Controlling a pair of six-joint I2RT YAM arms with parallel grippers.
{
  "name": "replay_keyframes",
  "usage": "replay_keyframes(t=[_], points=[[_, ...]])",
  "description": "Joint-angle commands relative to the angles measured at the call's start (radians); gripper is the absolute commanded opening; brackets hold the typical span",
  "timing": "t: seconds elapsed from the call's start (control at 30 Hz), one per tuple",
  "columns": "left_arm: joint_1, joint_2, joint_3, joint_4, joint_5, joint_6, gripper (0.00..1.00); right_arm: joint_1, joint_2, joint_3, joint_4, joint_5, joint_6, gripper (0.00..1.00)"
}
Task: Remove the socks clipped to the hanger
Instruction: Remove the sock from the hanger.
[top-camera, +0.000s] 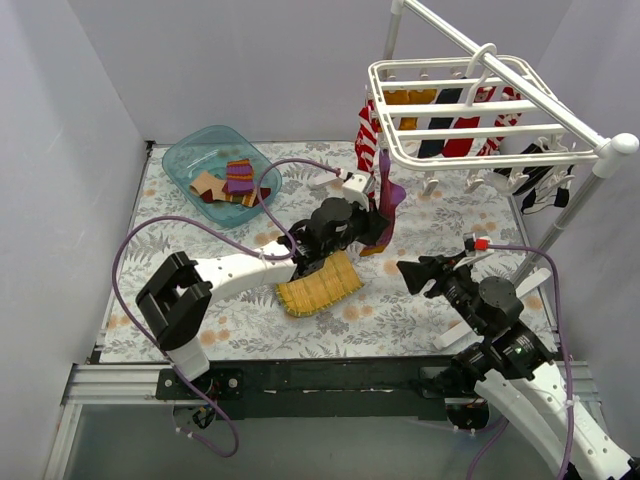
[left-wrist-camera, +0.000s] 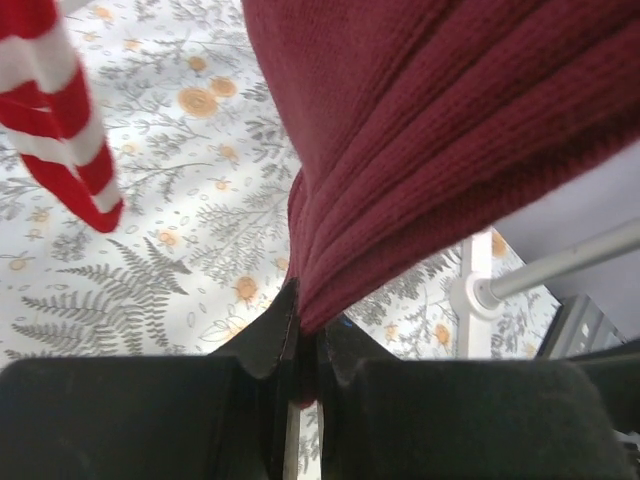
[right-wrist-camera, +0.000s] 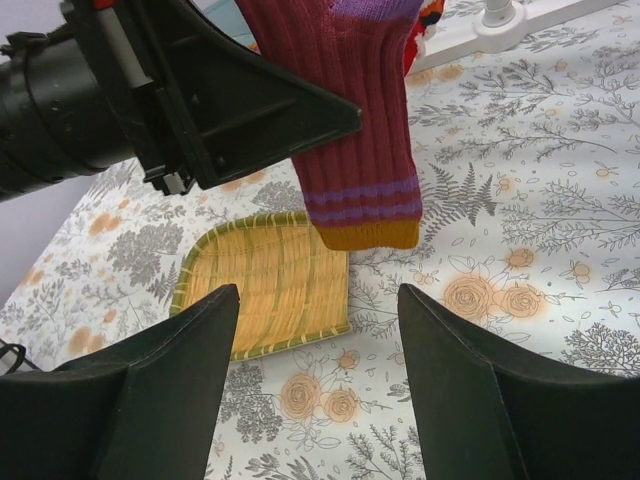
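Maroon sock (left-wrist-camera: 450, 130) hangs from hanger's (top-camera: 480, 110) left edge; we judge it soft, light, stretchy. Left gripper (left-wrist-camera: 303, 340) pinches its bunched middle, a decent hold. Right gripper (right-wrist-camera: 315, 300) is spread wide, empty, nr the mat (right-wrist-camera: 270, 280).

A sock (left-wrist-camera: 430, 130) is hanging from the hanger (top-camera: 480, 110), passing between the left gripper's (top-camera: 377, 228) closed fingers. A woven tray (top-camera: 318, 285) is lying on the table (top-camera: 450, 215) beneath that gripper, ahead of the right gripper (top-camera: 410, 272). A tub (top-camera: 188, 168) holding loose socks (top-camera: 228, 182) is sitting well to its left.
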Motion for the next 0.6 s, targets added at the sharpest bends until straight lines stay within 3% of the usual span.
replay_keyframes(t=[0.0,0.57], points=[[-0.024,-0.077,0.022,0.006,0.056,-0.023,0.00,0.002,0.016,-0.027,0.093,-0.023,-0.033,0.74],[-0.094,-0.147,-0.025,0.038,0.182,-0.152,0.00,0.002,0.109,-0.051,0.184,-0.024,-0.065,0.80]])
